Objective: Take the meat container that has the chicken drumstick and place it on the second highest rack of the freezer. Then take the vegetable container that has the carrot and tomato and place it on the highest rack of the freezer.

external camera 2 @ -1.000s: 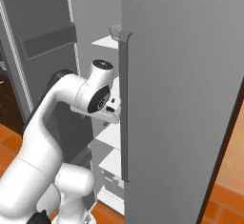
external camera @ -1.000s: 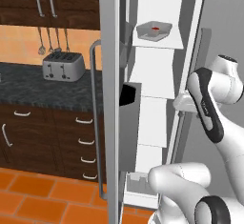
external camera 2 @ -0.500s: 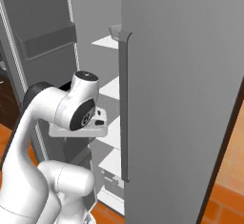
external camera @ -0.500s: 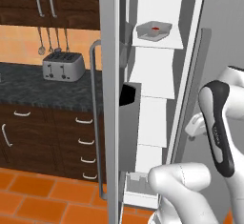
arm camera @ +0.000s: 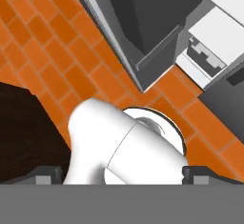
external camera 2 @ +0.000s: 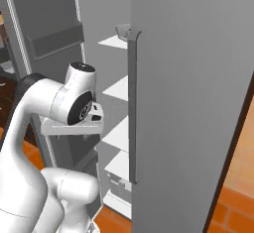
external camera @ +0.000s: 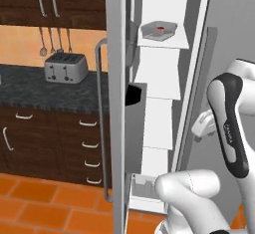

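Container (external camera: 159,30) on freezer (external camera: 164,103) shelf

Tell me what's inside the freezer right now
The freezer stands open with white shelves. A grey container holding something small and red sits on an upper shelf. Its other contents are too small to tell, and the door and arm cover part of the interior.

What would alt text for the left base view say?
An open freezer with white shelves; a grey container holding something red sits on a high shelf. The robot's white arm bends at right, and a toaster stands on the dark counter at left.
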